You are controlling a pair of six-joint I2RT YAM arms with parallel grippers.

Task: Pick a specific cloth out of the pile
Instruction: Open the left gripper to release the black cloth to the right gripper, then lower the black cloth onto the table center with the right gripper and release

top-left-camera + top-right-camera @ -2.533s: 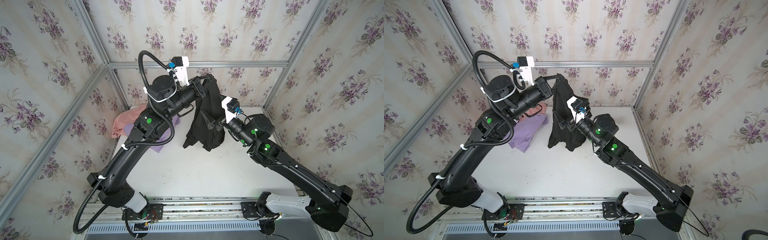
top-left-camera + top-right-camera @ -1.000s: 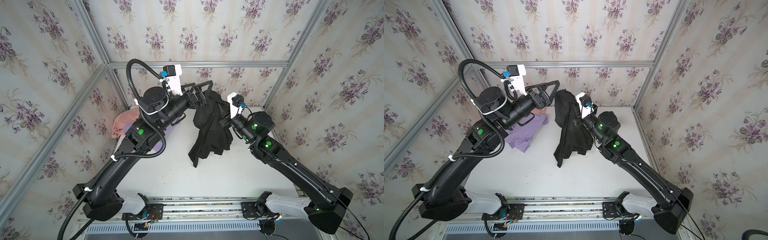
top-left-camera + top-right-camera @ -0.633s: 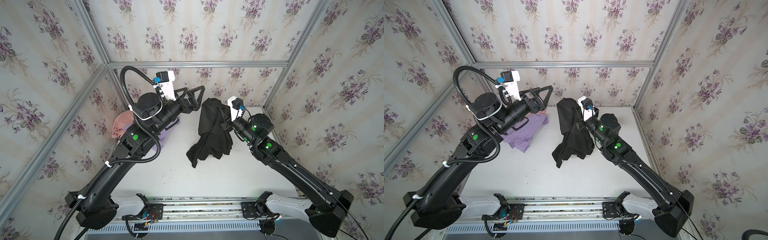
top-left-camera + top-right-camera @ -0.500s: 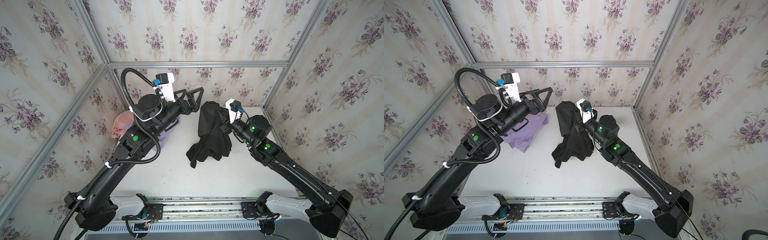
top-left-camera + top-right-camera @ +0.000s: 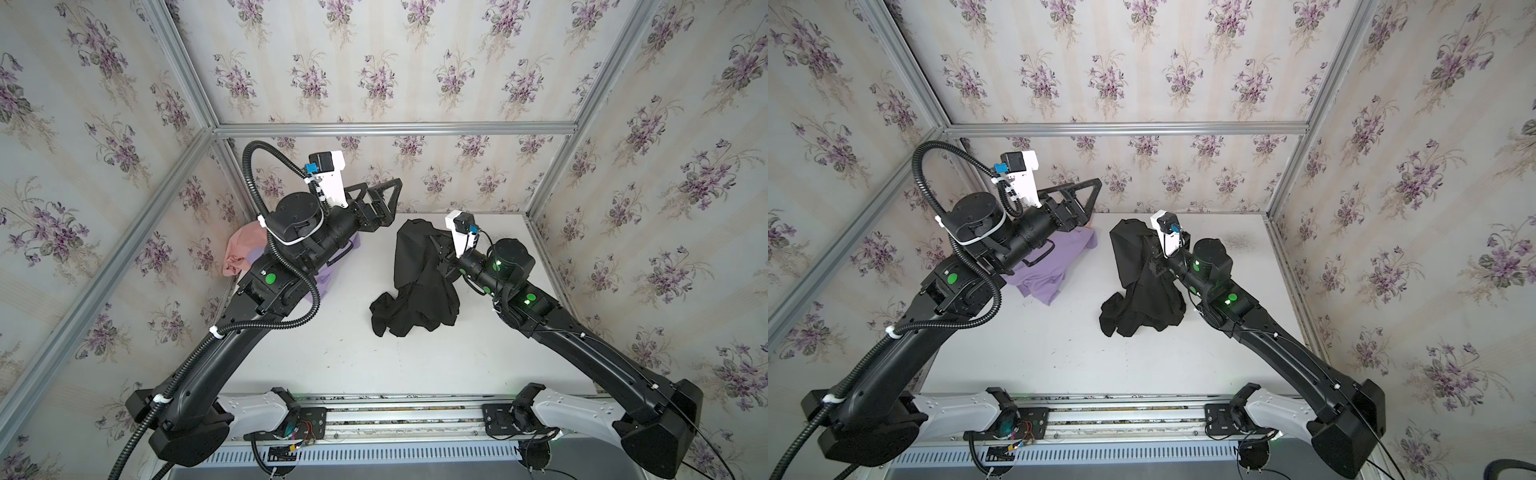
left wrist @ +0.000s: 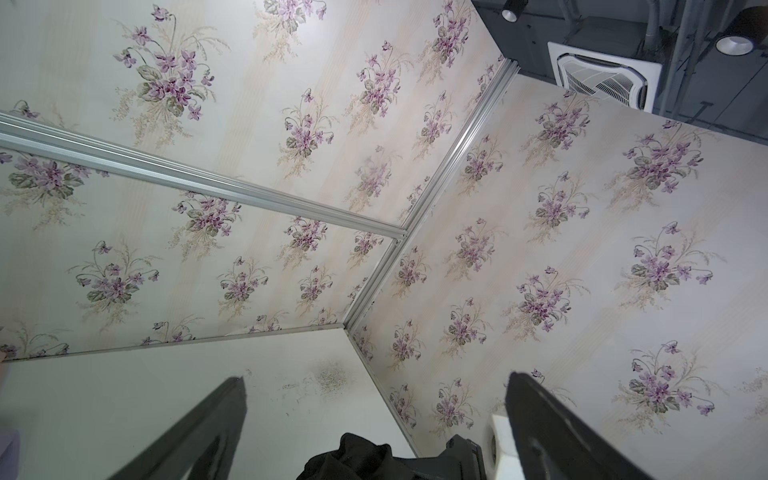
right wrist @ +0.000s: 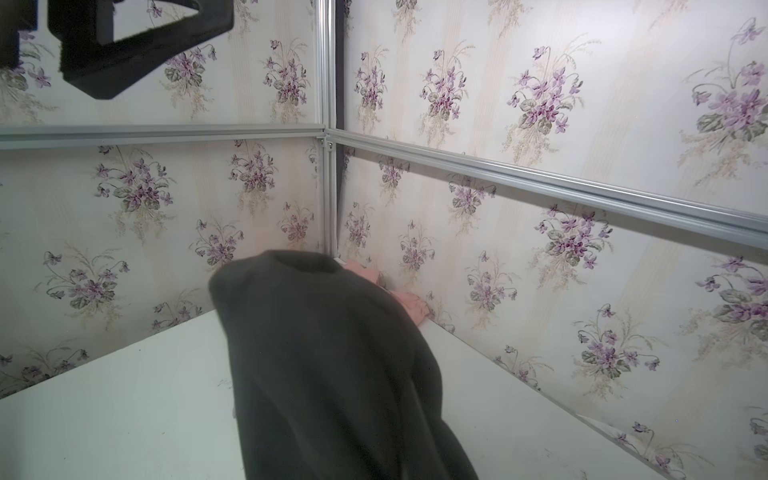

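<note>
While my left gripper [image 6: 374,382] hangs spread wide near the pile [image 5: 1054,266] at rear left, the cloth [image 5: 415,282] drapes from my right gripper [image 5: 436,253] pinching it, tail on the table [image 5: 332,353], though the right wrist view shows fabric hiding the jaws.

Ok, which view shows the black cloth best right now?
The top views: both show the whole black cloth, upper part raised, lower part bunched on the table. The right wrist view shows only a draped fold up close; the left wrist view only a scrap.
</note>
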